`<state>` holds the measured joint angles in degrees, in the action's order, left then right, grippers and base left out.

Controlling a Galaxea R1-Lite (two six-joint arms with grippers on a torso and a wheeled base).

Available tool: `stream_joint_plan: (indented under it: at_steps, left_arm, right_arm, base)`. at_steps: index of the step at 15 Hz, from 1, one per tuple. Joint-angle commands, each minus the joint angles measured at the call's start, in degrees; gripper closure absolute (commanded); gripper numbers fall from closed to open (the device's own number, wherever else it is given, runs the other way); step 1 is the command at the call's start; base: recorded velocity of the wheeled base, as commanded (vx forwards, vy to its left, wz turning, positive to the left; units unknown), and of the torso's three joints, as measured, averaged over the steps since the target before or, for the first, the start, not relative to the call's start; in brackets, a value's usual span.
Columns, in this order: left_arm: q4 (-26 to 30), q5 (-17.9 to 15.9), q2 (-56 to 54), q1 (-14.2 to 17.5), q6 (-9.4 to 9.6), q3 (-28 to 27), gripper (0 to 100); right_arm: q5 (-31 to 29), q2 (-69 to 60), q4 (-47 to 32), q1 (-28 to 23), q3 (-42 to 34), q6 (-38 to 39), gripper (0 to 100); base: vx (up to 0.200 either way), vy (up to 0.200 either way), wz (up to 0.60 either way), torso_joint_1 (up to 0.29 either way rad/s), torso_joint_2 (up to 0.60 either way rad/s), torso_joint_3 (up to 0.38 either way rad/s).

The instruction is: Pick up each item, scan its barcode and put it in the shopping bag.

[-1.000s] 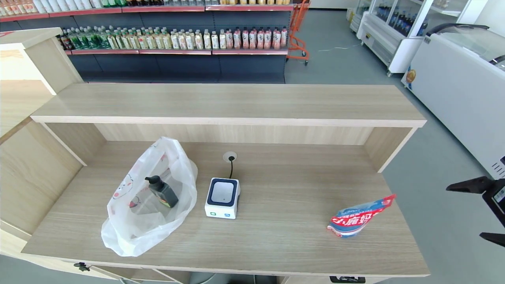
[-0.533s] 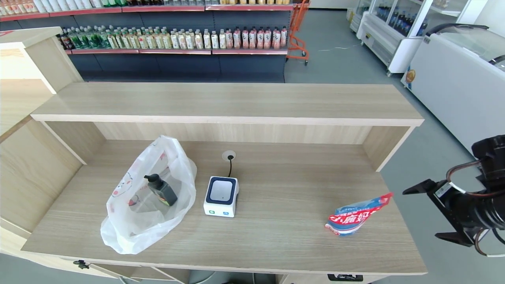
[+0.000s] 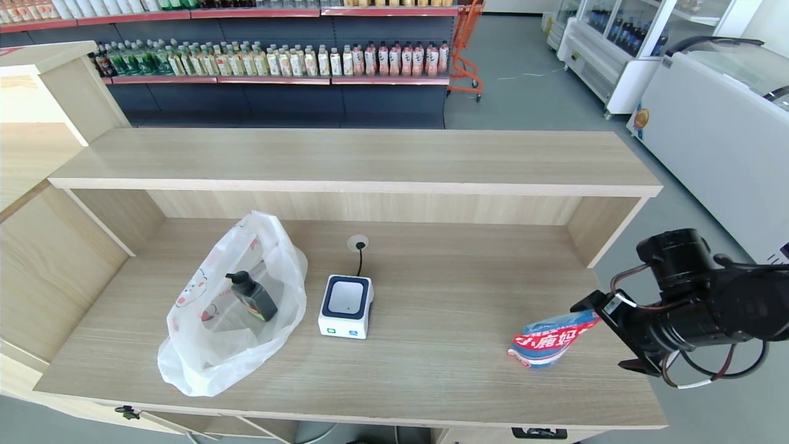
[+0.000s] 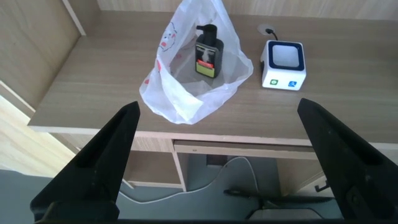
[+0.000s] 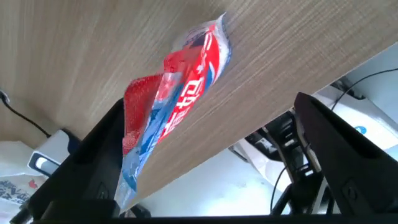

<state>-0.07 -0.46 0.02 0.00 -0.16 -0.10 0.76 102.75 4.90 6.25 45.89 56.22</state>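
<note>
One pouch (image 3: 551, 341) just ahead of my spread right claw (image 3: 607, 335) | one scanner (image 3: 346, 306), one bag (image 3: 203, 345), one bottle (image 3: 254, 297) beyond | left claw (image 4: 217, 106) spread.

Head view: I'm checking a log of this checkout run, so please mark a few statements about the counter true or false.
1. The pump bottle is inside the shopping bag. True.
2. The barcode scanner stands to the robot's left of the bag. False: it stands to the bag's right.
3. The right gripper is shut on the snack pouch. False: it is open beside the pouch.
4. The snack pouch lies on the counter near its right end. True.
</note>
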Motion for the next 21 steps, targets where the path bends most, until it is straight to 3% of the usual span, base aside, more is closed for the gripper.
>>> stream_joint_plan:
  at_steps: [1, 4, 5, 11, 17, 19, 21]
  left_arm:
    - [0.0, 0.0, 0.0, 0.0, -0.02, 0.0, 0]
    - [0.0, 0.0, 0.0, 0.0, -0.02, 0.0, 0]
    - [0.0, 0.0, 0.0, 0.0, -0.02, 0.0, 0]
    - [0.0, 0.0, 0.0, 0.0, -0.02, 0.0, 0]
    - [0.0, 0.0, 0.0, 0.0, -0.02, 0.0, 0]
    - [0.0, 0.0, 0.0, 0.0, -0.02, 0.0, 0]
    - [0.0, -0.1, 0.0, 0.0, -0.02, 0.0, 0]
  right_arm:
    - [-0.1, 5.9, 3.6, 1.0, 1.5, -0.2, 0]
    - [-1.6, 9.8, 7.6, 1.1, 3.1, -4.4, 0]
    - [-1.8, 11.3, 7.5, 1.1, 3.9, -5.6, 100]
    - [-8.4, 17.1, 7.7, 3.8, 5.0, -13.6, 100]
    - [-7.9, 14.7, 11.3, 4.1, 5.6, -16.7, 100]
    - [-2.5, 10.3, 11.3, 3.3, 6.9, -17.2, 100]
    - [9.5, 4.0, 11.3, 0.3, 7.1, -20.5, 100]
  base:
    - [0.0, 0.0, 0.0, 0.0, 0.0, 0.0]
    - [0.0, 0.0, 0.0, 0.0, 0.0, 0.0]
    - [0.0, 0.0, 0.0, 0.0, 0.0, 0.0]
    - [0.0, 0.0, 0.0, 0.0, 0.0, 0.0]
    - [0.0, 0.0, 0.0, 0.0, 0.0, 0.0]
    - [0.0, 0.0, 0.0, 0.0, 0.0, 0.0]
    - [0.0, 0.0, 0.0, 0.0, 0.0, 0.0]
